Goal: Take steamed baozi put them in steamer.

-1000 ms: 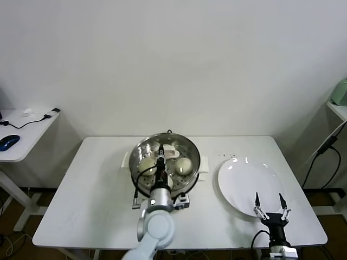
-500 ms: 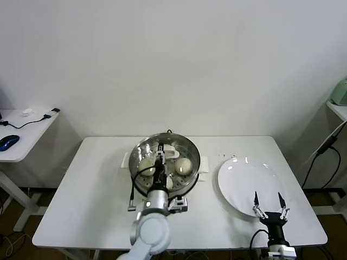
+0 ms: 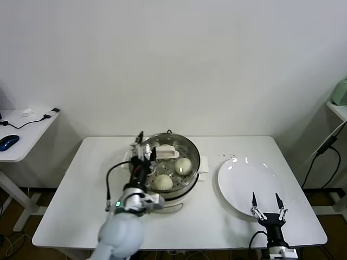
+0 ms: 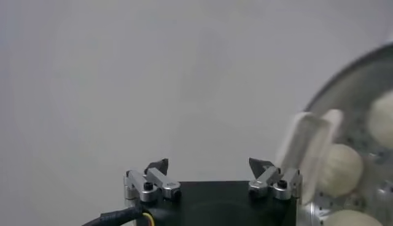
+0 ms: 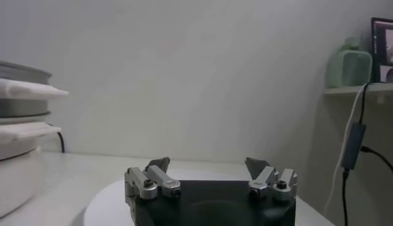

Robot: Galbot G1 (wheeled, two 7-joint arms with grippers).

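The steamer (image 3: 191, 150) is a shiny steel pot on a white base at the table's middle. Three cream-white baozi lie on its perforated tray, one on the right (image 3: 184, 166), one at the front (image 3: 161, 182) and one hidden behind my left gripper. My left gripper (image 3: 140, 149) is open and empty over the pot's left rim. In the left wrist view my left gripper (image 4: 210, 164) holds nothing, and the steamer rim (image 4: 344, 77) shows with three baozi, one of them (image 4: 341, 169) nearest. My right gripper (image 3: 265, 201) is open and empty at the front edge, also in its wrist view (image 5: 207, 163).
A flat white plate (image 3: 246, 181) lies right of the steamer, just beyond my right gripper, and shows in the right wrist view (image 5: 107, 199). A white rectangular piece (image 3: 166, 153) sits at the pot's far side. A side desk (image 3: 21, 135) stands at the far left.
My left arm has swung left, from over the steamer's middle to its left rim, uncovering the front baozi. My right gripper has barely moved.
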